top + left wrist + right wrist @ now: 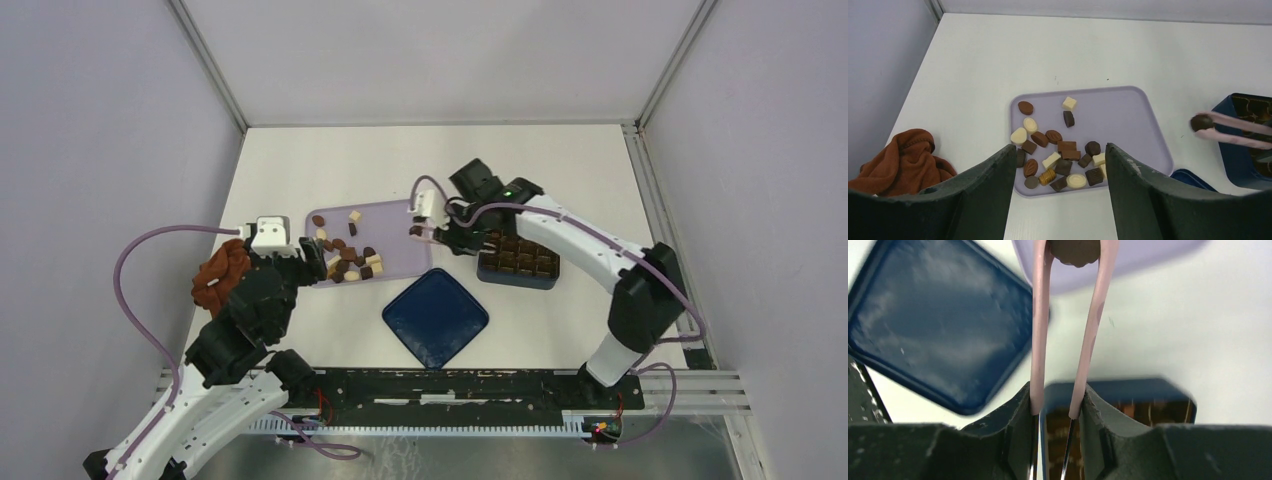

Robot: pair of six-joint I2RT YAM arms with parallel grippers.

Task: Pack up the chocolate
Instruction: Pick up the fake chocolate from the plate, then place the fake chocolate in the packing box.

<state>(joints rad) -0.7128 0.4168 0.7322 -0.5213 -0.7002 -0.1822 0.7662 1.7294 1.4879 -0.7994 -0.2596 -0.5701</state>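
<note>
**Right hand carries 1 piece in the tongs, between tray and box**

The right hand [1057, 405] presses on both arms of the pink tongs [1037, 330], squeezing them so their tips pinch 1 dark round piece [1201, 122]. Using the tongs makes sense: each sweet is far smaller than the fingers, and the narrow tips can take a single one without disturbing its neighbours. The piece hangs clear of the counter [1048, 50], out past the fingers, about at the edge of the tray [1128, 115]. The dark blue box [1128, 387] sits directly below the hand. I judge this to be the carry, with the drop into a compartment not yet made. Which compartments are free I cannot tell.

The rest of the chocolate [1058, 160], about 20 pieces in dark brown, mid brown and cream, lies loose on the tray just ahead of the left hand [1060, 150]. That hand is spread wide and holds nothing, hovering at the tray's near edge, perhaps ready to steady it. The brown cloth [903, 160] is bunched to its left. The lid [436, 318] lies flat between the 2 hands, leaving the box uncovered for packing.
</note>
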